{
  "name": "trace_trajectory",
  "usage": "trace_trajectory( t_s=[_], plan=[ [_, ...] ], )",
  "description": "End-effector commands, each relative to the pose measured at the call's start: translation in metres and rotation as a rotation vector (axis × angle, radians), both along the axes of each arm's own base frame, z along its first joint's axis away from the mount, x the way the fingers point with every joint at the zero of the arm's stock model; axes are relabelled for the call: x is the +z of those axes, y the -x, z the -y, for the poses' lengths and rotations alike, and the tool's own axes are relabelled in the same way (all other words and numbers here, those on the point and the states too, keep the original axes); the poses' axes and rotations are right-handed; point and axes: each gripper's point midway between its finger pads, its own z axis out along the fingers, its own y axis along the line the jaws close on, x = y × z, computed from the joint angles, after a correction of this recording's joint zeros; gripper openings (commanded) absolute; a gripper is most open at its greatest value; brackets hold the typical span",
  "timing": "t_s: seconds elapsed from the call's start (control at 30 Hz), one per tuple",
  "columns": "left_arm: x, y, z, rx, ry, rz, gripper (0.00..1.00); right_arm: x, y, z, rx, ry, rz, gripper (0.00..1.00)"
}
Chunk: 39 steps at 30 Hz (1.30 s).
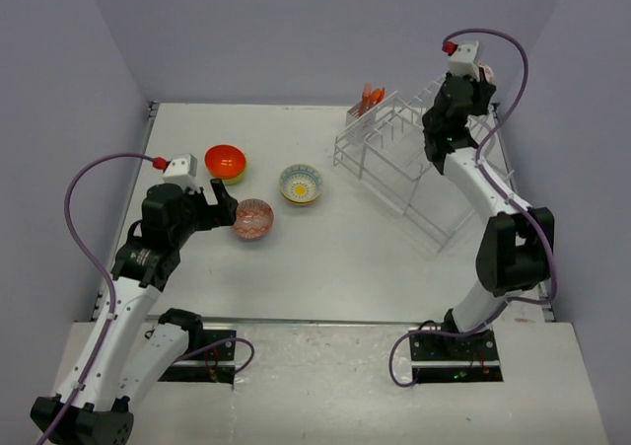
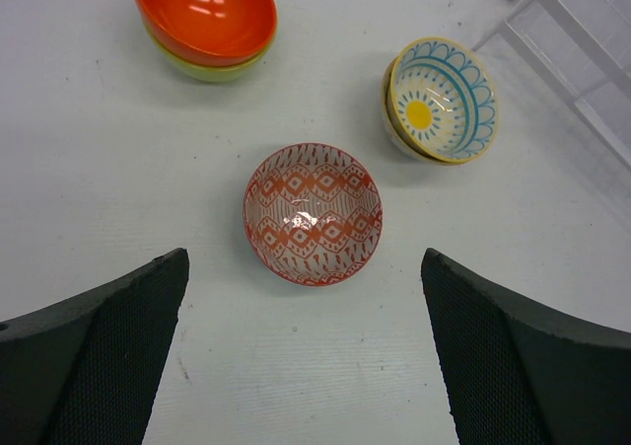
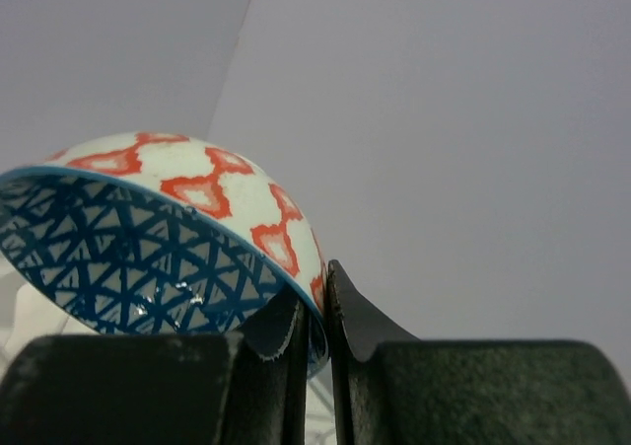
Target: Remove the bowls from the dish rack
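Observation:
My right gripper (image 3: 317, 289) is shut on the rim of the dark blue patterned bowl (image 3: 148, 258), which has red marks on its white outside. It holds the bowl up over the white wire dish rack (image 1: 394, 159); in the top view the gripper (image 1: 491, 87) hides the bowl. My left gripper (image 2: 304, 262) is open and empty, just left of the pink-red patterned bowl (image 2: 314, 213) standing on the table (image 1: 253, 218). The orange-red bowl (image 2: 205, 11) sits stacked in the lime green bowl (image 2: 202, 68). The yellow-centred bowl (image 2: 441, 98) sits stacked on another bowl.
The rack's utensil basket (image 1: 372, 105) holds orange utensils at the back corner. A corner of the rack (image 2: 582, 60) shows at the top right of the left wrist view. Grey walls close in the table at the left, back and right.

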Motion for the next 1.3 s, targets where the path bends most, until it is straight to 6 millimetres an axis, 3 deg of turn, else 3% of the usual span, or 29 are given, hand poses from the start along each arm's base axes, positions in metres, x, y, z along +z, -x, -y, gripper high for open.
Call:
trace_trajectory(
  t_s=[0.0, 0.07, 0.33, 0.43, 0.47, 0.5, 0.57, 0.6, 0.63, 0.67, 0.7, 0.73, 0.77, 0.8, 0.83, 0.93, 1.07, 1.27],
  plan=[
    [0.014, -0.004, 0.005, -0.032, 0.000, 0.065, 1.00, 0.049, 0.028, -0.018, 0.078, -0.157, 0.180, 0.00],
    [0.017, -0.003, 0.006, -0.038, 0.002, 0.074, 1.00, 0.047, 0.027, -0.036, 0.170, -0.268, 0.220, 0.00],
    [0.034, -0.002, 0.005, -0.039, 0.013, 0.131, 1.00, 0.046, 0.067, -0.080, 0.292, -0.398, 0.229, 0.00],
    [0.057, -0.005, 0.001, -0.001, 0.029, 0.166, 1.00, 0.033, 0.080, -0.117, 0.380, -0.450, 0.141, 0.00],
    [0.077, -0.009, 0.004, -0.004, 0.045, 0.192, 1.00, 0.030, 0.083, -0.131, 0.410, -0.507, 0.136, 0.00],
    [0.085, -0.011, 0.008, -0.019, 0.058, 0.189, 1.00, 0.010, 0.091, -0.153, 0.466, -0.516, 0.022, 0.00],
    [0.111, -0.020, 0.029, -0.094, 0.108, 0.189, 1.00, 0.005, 0.099, -0.180, 0.532, -0.610, -0.016, 0.00],
    [0.115, -0.024, 0.038, -0.113, 0.122, 0.177, 1.00, -0.008, 0.110, -0.207, 0.618, -0.633, -0.108, 0.00],
    [0.112, -0.036, 0.048, -0.121, 0.111, 0.141, 1.00, -0.005, 0.114, -0.222, 0.676, -0.668, -0.135, 0.00],
    [0.134, -0.035, 0.054, -0.123, 0.107, 0.159, 1.00, -0.007, 0.119, -0.239, 0.729, -0.712, -0.166, 0.00],
    [0.139, -0.035, 0.066, -0.110, 0.075, 0.163, 1.00, -0.012, 0.129, -0.263, 0.802, -0.736, -0.246, 0.00],
    [0.137, -0.041, 0.077, -0.111, 0.044, 0.144, 1.00, -0.013, 0.133, -0.272, 0.821, -0.744, -0.275, 0.00],
    [0.152, -0.036, 0.086, -0.121, 0.029, 0.154, 1.00, -0.014, 0.136, -0.282, 0.839, -0.753, -0.299, 0.00],
    [0.154, -0.032, 0.099, -0.131, -0.009, 0.155, 1.00, -0.030, 0.143, -0.298, 0.855, -0.737, -0.385, 0.00],
    [0.157, -0.037, 0.109, -0.135, -0.033, 0.147, 1.00, -0.022, 0.146, -0.308, 0.877, -0.760, -0.391, 0.00],
    [0.135, -0.038, 0.124, -0.148, -0.136, 0.080, 1.00, -0.039, 0.159, -0.343, 0.929, -0.809, -0.549, 0.00],
    [0.110, -0.034, 0.117, -0.101, -0.210, 0.029, 0.98, -0.051, 0.169, -0.368, 0.995, -0.854, -0.619, 0.00],
    [0.095, -0.031, 0.113, -0.106, -0.239, 0.003, 0.73, -0.049, 0.183, -0.384, 1.085, -0.916, -0.648, 0.00]
  ],
)
